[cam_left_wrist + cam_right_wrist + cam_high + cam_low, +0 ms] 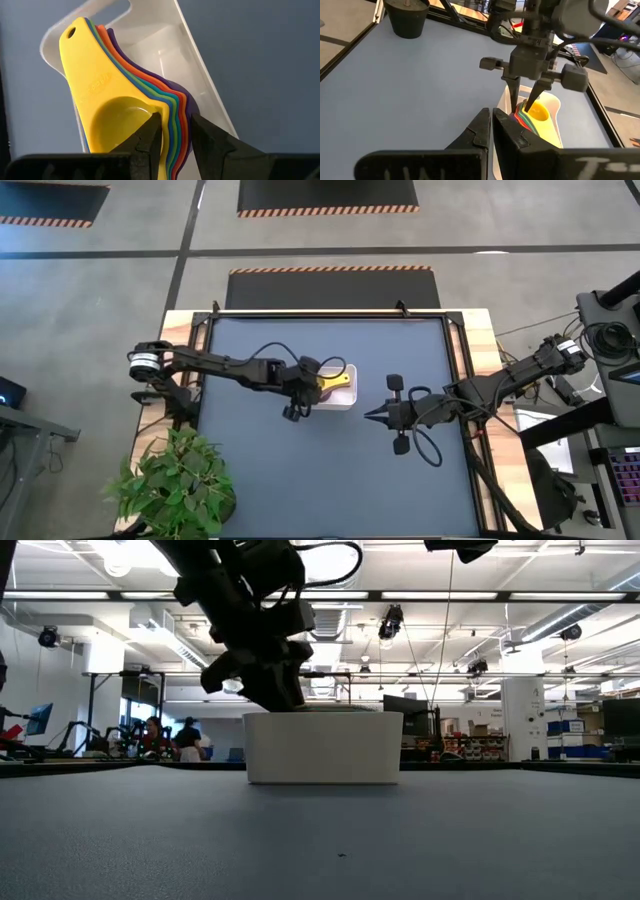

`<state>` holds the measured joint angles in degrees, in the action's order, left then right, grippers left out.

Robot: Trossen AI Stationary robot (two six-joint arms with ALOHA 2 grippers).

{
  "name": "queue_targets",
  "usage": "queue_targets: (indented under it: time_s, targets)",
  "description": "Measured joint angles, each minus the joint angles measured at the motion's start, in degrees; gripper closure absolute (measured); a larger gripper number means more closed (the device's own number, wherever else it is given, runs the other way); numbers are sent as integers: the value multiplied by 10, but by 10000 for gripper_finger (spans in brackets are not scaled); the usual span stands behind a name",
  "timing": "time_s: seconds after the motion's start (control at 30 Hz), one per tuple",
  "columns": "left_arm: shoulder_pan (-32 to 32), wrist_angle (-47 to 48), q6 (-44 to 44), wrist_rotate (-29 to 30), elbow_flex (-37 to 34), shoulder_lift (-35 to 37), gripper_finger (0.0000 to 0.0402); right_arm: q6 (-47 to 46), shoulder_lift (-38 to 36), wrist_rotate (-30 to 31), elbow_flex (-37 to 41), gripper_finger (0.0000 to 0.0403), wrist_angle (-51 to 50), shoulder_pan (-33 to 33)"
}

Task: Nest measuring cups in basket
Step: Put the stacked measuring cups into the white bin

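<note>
Two arms reach in over the dark blue tabletop (pixel 300 470), and we see only the left one busy. Its hand, the left hand (pixel 175 137), hangs over the white basket (pixel 343 402) near the middle of the tabletop, fingers clamped on the rim of the nested measuring cups (pixel 125 100). In the left wrist view we count the yellow cup (pixel 112 120) on the near face of the stack, with thin edges of blue, green, teal, orange, red and purple fanned out behind it. One finger (pixel 147 137) presses inside the yellow bowl and the other sits against the outer side of the stack, so the whole set is pinched between them. The handles lie together and point along the length of the basket, the yellow one with a small hole near its tip.

From above we see the yellow handle slanting across the basket's opening, with the cups inside its walls; whether they rest on its floor we cannot tell. At tabletop height the basket's wall hides the cups, and the left hand dips just behind its rim.

The right hand (pixel 372 416) waits beside the basket on the right, apart from it, fingers pressed together with nothing between them. A potted plant (pixel 175 485) stands at the tabletop's near left corner.
</note>
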<state>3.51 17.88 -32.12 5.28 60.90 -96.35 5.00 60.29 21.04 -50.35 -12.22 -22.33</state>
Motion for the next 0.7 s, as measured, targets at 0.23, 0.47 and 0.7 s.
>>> queue_targets:
  time_s: [0.23,0.47,0.7]
  targets:
    - [0,-1,-3,2,1,-25,327,-1,0,0,0,394,-1,0]
    - [0,1,-3,2,1,-25,327,-7,0,0,0,394,-5,0]
    - [0,1,-3,2,1,-25,308,-5,0,0,0,394,-6,0]
